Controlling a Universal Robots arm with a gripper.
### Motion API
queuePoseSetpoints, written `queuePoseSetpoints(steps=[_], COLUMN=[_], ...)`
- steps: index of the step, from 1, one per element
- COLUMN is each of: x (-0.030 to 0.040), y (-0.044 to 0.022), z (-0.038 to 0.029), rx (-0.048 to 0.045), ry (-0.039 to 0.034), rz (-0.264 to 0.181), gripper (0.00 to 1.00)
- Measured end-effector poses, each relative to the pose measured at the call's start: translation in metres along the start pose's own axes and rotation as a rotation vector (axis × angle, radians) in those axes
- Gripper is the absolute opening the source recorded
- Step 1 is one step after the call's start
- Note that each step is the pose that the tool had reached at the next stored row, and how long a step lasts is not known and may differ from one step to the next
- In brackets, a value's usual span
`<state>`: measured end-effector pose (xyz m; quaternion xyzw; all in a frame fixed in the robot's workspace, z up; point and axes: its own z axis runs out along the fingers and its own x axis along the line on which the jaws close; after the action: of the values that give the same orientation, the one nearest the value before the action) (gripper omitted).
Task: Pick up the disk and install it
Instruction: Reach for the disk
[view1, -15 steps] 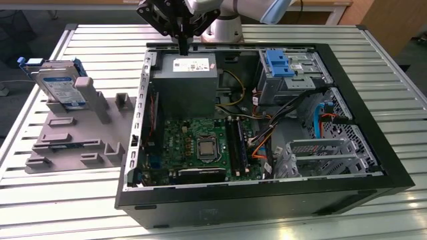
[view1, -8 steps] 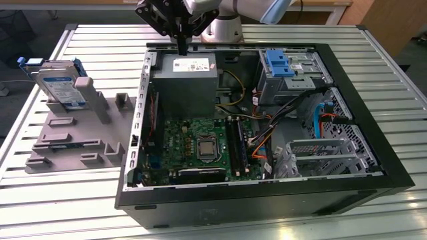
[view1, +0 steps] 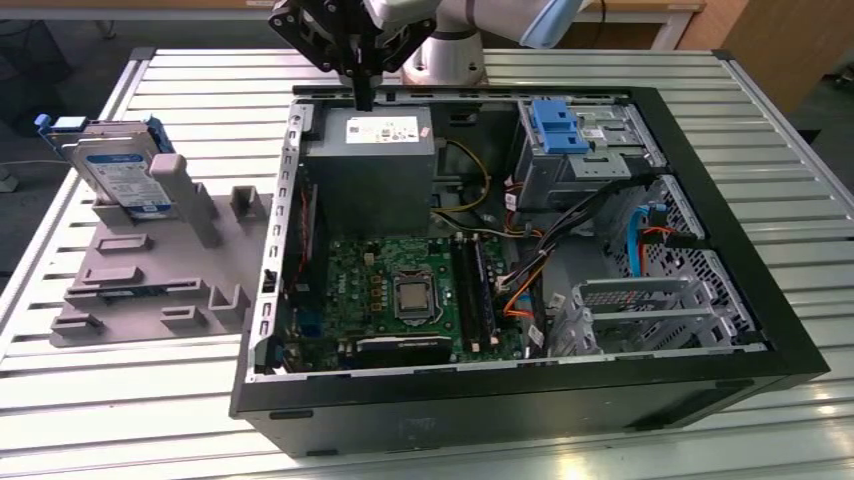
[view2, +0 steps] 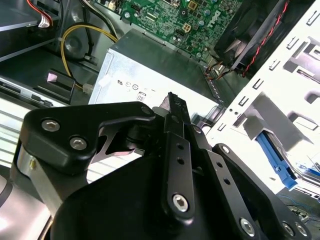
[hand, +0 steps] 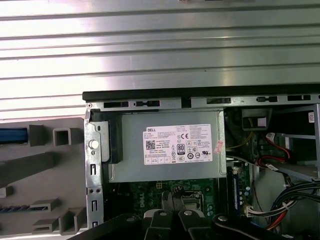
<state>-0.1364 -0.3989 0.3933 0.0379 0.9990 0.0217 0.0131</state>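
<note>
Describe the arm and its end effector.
The arm is a smooth silver-grey tube with a light blue joint cap. The end effector is matte black, built from flat, rounded linkage plates pinned with silver screws and narrowing to a slim tip.

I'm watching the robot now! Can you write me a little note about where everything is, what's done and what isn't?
Gripper: shut and holding nothing. It hangs above the power supply, at the edge of the open computer case nearest the arm's base.
Disk: standing on edge in the grey fixture block on the slatted table. It is at the exterior view's left, outside the case and well apart from the gripper.
Done: nothing that shows.
Left: the disk is not yet picked up and not yet installed.
</note>
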Motion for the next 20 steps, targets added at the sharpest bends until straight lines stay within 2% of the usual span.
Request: queuePoseSetpoints(steps=[20], x=[0.0055], y=[0.0002], z=[-0.0001], rx=[0.0000], ry=[0.0000], rz=[0.000], gripper=[0.11])
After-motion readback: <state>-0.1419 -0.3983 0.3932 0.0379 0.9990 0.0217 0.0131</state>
